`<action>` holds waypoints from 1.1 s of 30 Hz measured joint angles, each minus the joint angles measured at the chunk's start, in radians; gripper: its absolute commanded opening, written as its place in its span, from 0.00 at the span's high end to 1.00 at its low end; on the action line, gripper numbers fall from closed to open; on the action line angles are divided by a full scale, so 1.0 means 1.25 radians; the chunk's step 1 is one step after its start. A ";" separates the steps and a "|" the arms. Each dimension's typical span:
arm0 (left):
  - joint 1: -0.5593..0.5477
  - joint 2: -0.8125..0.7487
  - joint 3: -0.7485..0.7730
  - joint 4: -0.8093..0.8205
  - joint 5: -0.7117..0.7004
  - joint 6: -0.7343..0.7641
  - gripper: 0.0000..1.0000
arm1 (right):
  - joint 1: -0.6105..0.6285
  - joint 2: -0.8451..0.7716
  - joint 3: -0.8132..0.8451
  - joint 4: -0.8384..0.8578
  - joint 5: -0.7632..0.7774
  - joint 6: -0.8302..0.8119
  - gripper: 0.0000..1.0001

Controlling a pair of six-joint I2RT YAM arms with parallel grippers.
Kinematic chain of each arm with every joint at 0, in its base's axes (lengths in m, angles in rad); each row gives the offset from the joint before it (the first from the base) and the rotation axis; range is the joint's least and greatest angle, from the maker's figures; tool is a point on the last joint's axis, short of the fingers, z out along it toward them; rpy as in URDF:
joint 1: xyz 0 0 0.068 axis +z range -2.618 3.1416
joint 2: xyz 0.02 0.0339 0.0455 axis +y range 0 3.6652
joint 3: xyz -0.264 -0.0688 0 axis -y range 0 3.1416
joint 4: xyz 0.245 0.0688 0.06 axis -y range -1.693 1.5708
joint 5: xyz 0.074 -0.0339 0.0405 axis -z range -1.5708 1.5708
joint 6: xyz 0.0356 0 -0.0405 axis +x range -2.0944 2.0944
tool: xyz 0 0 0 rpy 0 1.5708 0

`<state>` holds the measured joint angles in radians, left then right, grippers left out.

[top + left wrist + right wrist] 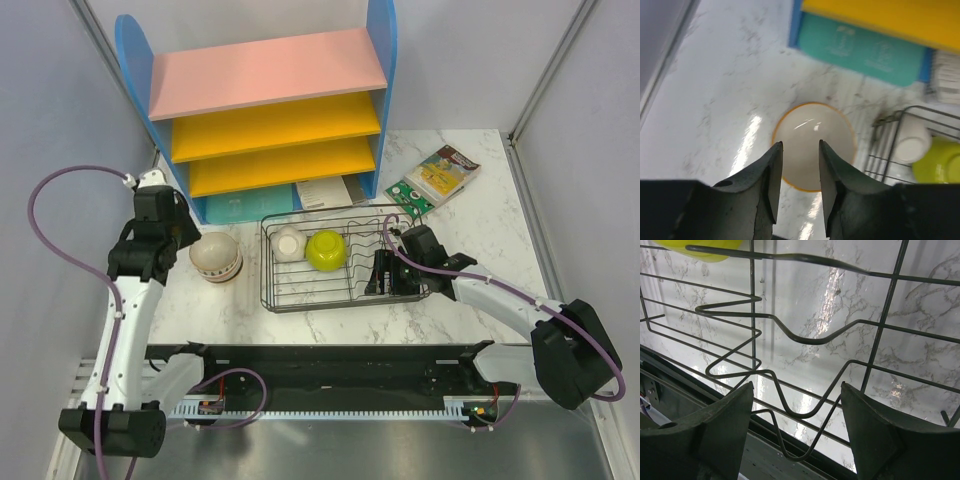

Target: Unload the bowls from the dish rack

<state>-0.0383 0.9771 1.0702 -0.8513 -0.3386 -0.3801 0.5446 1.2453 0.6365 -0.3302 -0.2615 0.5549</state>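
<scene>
**A stack of bowls on the bench, two in the rack**

The dish rack [320, 285] stands mid-bench [470, 230], between the left and right edges. A white bowl [289, 241] and a yellow-green bowl [326, 250] lie side by side in its far left part. A stack of cream bowls [215, 257] with orange rims sits on the bench just beside the rack's left end. The left tool [801, 145] hangs over that stack, fingers parted, gripping nothing. The right tool [797, 387] is low over the rack's right end, fingers spread wide above bare wire.

wire dish rack [330, 288], glossy marble tbl [480, 235]
</scene>
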 measured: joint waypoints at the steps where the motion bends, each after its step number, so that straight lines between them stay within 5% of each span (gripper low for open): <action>1: 0.000 -0.015 0.015 0.015 0.038 0.010 0.59 | 0.000 0.000 0.000 0.001 -0.001 0.000 0.22; 6: -0.036 -0.049 0.017 0.106 0.258 0.024 0.52 | 0.000 0.010 0.000 0.006 -0.011 0.002 0.23; 17: -0.429 0.084 -0.136 0.323 0.385 -0.057 0.40 | 0.000 0.010 0.000 0.007 -0.016 0.002 0.23; 19: -0.456 0.117 -0.140 0.351 0.384 -0.078 0.33 | 0.000 0.010 0.000 0.007 -0.016 0.002 0.23; 29: -0.486 0.217 -0.233 0.501 0.403 -0.185 0.30 | 0.000 0.010 -0.001 0.009 -0.017 0.002 0.23; 33: -0.487 0.240 -0.247 0.529 0.405 -0.201 0.22 | 0.000 0.005 -0.006 0.015 -0.022 0.001 0.23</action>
<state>-0.6476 1.2774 0.7616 -0.1898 0.1673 -0.6308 0.5449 1.2514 0.6285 -0.3111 -0.2886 0.5556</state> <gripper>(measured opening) 0.705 0.774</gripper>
